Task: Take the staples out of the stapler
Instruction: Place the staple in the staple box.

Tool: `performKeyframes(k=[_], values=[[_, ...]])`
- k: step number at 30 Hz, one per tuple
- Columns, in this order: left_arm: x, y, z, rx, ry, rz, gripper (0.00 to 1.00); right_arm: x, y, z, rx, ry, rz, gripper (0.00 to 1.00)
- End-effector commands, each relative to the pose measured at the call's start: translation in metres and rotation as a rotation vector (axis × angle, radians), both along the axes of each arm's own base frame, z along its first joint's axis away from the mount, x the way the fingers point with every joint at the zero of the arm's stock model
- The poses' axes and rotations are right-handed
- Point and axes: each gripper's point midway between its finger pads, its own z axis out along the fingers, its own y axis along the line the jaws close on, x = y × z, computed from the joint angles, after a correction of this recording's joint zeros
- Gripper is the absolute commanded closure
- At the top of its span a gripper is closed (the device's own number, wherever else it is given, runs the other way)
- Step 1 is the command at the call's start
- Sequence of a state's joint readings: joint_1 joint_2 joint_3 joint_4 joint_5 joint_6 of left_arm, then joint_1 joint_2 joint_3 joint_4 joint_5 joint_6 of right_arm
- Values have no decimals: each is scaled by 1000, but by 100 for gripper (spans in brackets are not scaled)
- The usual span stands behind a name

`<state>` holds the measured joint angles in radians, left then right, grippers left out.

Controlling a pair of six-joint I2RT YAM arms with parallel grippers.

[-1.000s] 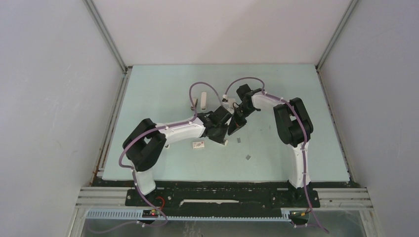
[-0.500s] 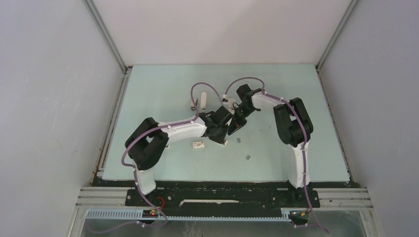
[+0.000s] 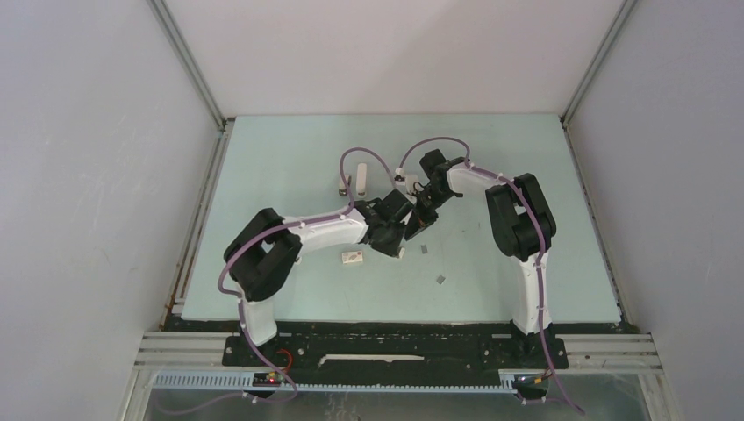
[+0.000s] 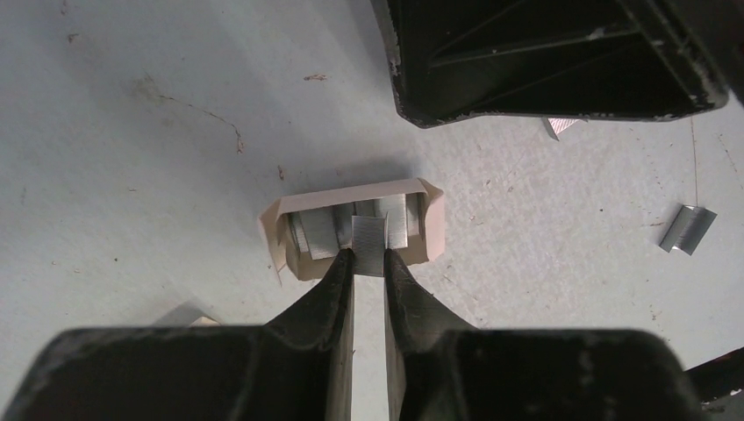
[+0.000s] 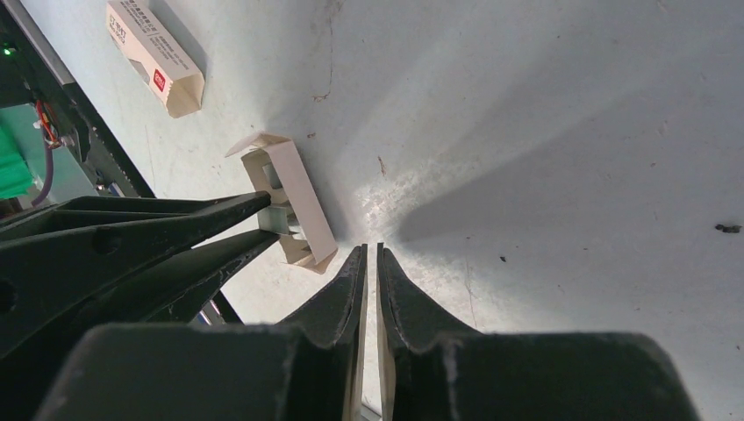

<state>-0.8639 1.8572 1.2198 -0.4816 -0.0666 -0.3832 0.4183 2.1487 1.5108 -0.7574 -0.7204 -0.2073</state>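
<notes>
In the left wrist view my left gripper (image 4: pixel 368 256) is shut on a silvery strip of staples (image 4: pixel 369 239). The strip sticks out of the open end of a small pale beige case (image 4: pixel 289 237) lying on the table. The case has folded corner flaps like a cardboard box and holds more strips. In the top view the left gripper (image 3: pixel 399 247) sits mid-table. My right gripper (image 5: pixel 369 252) is shut and empty, its tips just beside the case (image 5: pixel 303 189), and it also shows in the top view (image 3: pixel 411 234). I see no wedge-shaped stapler for certain.
Loose staple strips lie on the table (image 4: pixel 687 230) (image 3: pixel 440 280) (image 3: pixel 424 249). A small white labelled box (image 5: pixel 153 57) (image 3: pixel 352 257) lies left of the grippers. Two white upright things (image 3: pixel 360 175) stand further back. The two grippers are very close together.
My left arm has shifted slightly, its elbow moving a little to the right. The right arm has not visibly moved.
</notes>
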Motion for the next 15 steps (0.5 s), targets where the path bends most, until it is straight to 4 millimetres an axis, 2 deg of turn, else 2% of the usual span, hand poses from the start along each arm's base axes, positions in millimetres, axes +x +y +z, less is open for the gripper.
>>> performKeyframes(k=[1,15], values=[[10,-17,16,-42,-33,-28,84,6,3,21,45,-53,7,85],[13,-16,17,-28,-38,-18,81,6,4,21,49,-50,7,85]])
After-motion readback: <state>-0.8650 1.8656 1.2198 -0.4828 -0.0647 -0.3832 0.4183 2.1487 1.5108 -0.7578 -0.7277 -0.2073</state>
